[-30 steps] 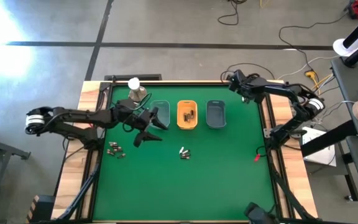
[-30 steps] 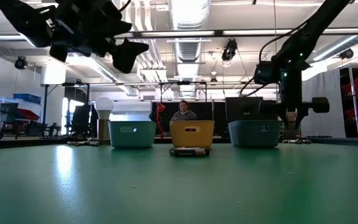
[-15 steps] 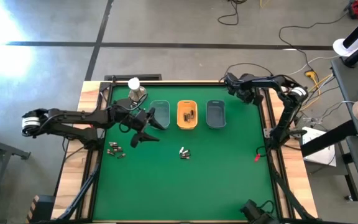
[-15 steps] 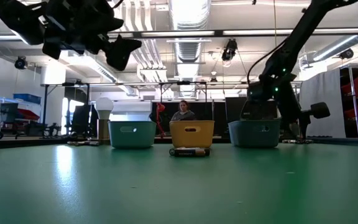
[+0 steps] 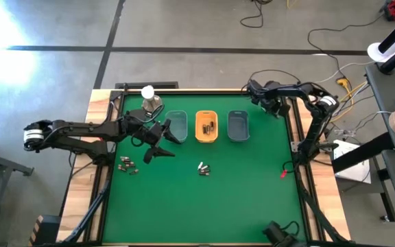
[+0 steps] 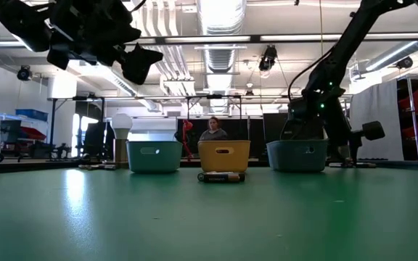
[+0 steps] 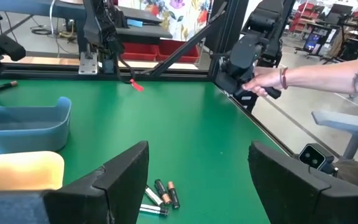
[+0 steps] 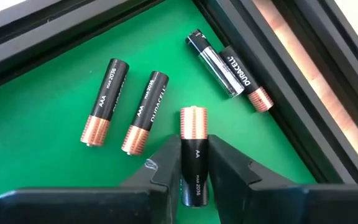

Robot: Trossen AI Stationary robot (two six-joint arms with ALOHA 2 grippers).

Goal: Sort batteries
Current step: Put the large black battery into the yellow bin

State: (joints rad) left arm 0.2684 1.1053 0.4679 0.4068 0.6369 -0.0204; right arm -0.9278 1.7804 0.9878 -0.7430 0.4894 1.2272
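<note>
Between my right end effector's (image 8: 194,180) closed fingers sits an AA battery (image 8: 193,152), freshly settled after my swing; four others (image 8: 145,112) lie ahead. Left end effector (image 7: 197,180) hovers wide open, empty.

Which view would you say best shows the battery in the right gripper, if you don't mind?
The right wrist view: the battery sits clamped between the right gripper fingers, copper end and AA print clear. The high view shows only that gripper at the table's far corner; the low and left wrist views don't reveal the battery.
</note>
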